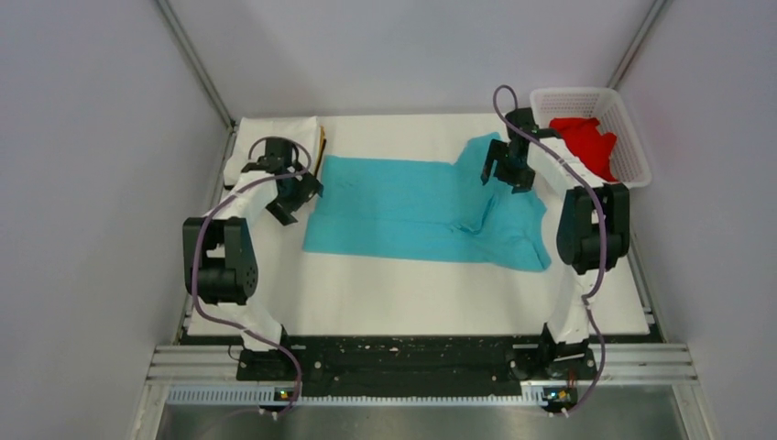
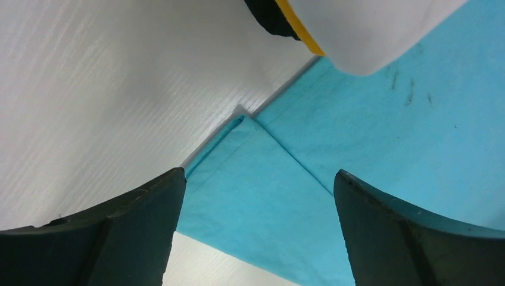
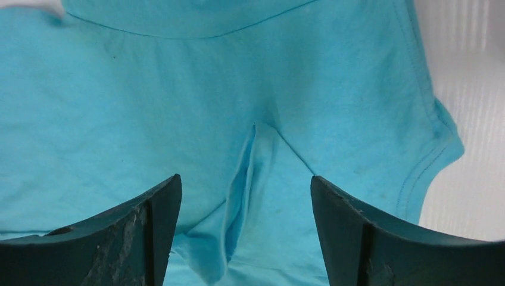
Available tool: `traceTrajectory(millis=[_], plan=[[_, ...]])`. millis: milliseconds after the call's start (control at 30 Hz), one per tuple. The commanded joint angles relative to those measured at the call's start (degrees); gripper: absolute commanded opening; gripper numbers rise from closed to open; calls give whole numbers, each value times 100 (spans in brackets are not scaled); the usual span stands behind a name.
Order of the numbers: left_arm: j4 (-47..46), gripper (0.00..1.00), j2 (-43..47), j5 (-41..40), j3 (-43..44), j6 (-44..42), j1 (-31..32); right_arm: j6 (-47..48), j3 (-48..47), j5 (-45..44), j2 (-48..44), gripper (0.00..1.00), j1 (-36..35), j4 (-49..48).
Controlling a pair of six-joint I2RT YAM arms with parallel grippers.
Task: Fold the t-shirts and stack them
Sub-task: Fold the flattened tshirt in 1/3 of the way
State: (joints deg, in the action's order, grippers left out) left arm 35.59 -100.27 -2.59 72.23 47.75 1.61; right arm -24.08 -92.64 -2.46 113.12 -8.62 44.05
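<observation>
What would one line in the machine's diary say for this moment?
blue shirt: spread out, partly folded | left gripper: open, over its hem corner | right gripper: open, over its sleeve end | red shirt: in basket

The turquoise t-shirt [image 1: 412, 206] lies spread on the middle of the tabletop [image 1: 412, 293], the left gripper [image 1: 291, 206] at its left edge, the right gripper [image 1: 507, 176] over its far right part. The red t-shirt [image 1: 586, 142] is in the basket [image 1: 573, 92] at the far right corner.

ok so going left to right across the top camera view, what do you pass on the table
left gripper → turquoise t-shirt → white basket with the red t-shirt in it. Left out: the right gripper, which hangs over the turquoise shirt's right part.
</observation>
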Motion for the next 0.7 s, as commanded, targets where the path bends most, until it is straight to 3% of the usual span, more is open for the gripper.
traceTrajectory(millis=[0,67,167,300,433,667], plan=[[88,99,720,-179,-39,-168,-6,-52,508,-10,-923,83,38,-339],[10,99,911,-32,-297,-195,2,-47,1267,470,-1433,95,35,-640],[-19,99,1088,122,-566,-258,66,-199,2607,1305,-2121,99,-101,-1242],[3,99,1265,133,-807,-355,167,-476,3500,1670,-2335,99,-442,-2000],[-5,99,1511,137,-1031,-384,234,-673,3426,1851,-1928,99,-770,-2795],[97,99,1701,67,-1105,-392,243,-804,2113,1641,-699,99,-1044,-3118]])
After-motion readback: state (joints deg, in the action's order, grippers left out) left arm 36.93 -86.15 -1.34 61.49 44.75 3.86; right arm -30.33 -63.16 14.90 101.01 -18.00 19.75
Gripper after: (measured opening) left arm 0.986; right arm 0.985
